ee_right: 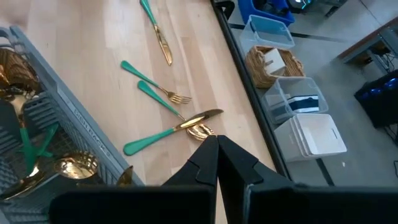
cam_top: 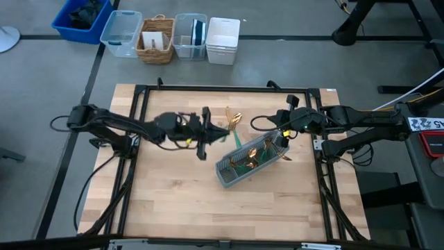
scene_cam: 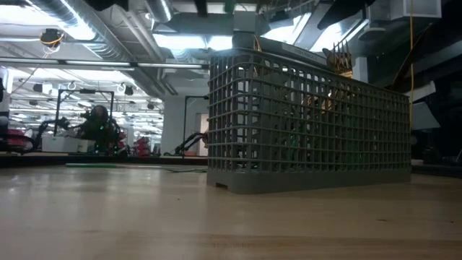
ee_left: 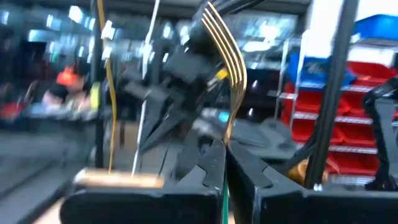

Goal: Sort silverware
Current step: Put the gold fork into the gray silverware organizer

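Wooden tabletop point(cam_top: 173, 201), bins on the floor past its far edge. Grey caddy point(cam_top: 251, 161) sits right of centre with silverware inside. Left gripper point(cam_top: 207, 132) is clamped on a fork point(ee_left: 229, 68), held mid-air. Right gripper point(ee_right: 217, 163) is closed and empty near loose pieces point(ee_right: 163, 93) by the far edge. Low view: caddy mesh partly shows its contents.
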You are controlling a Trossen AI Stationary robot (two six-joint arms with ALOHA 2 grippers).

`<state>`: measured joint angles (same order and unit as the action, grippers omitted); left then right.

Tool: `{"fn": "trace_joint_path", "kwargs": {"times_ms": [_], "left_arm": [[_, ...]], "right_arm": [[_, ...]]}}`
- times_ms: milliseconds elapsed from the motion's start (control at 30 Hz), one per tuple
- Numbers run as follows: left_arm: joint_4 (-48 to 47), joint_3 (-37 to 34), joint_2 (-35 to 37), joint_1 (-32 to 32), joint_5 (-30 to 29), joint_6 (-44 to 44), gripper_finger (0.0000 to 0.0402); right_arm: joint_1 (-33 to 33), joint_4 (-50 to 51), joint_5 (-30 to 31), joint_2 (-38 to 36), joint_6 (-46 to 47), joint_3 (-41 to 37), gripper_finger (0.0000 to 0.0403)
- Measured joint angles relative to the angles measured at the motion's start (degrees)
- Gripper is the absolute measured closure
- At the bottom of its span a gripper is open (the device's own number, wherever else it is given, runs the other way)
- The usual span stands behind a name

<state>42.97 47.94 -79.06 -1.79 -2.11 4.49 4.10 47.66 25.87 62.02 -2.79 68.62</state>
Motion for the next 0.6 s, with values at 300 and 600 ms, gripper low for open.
{"fn": "trace_joint_path", "kwargs": {"times_ms": [300,600], "left_arm": [[17.08,1.09,-13.11,-1.88,-2.2,-6.72,0.0401],[17.72,4.39,-17.32,-1.12,-2.21,-11.04,0.0401]], "right_arm": [[0.0,-2.63,-10.56,0.0,2.86,0.0,0.0391],[0.0,-11.53,-26.57,0.0,-1.25,0.0,0.0385]]}}
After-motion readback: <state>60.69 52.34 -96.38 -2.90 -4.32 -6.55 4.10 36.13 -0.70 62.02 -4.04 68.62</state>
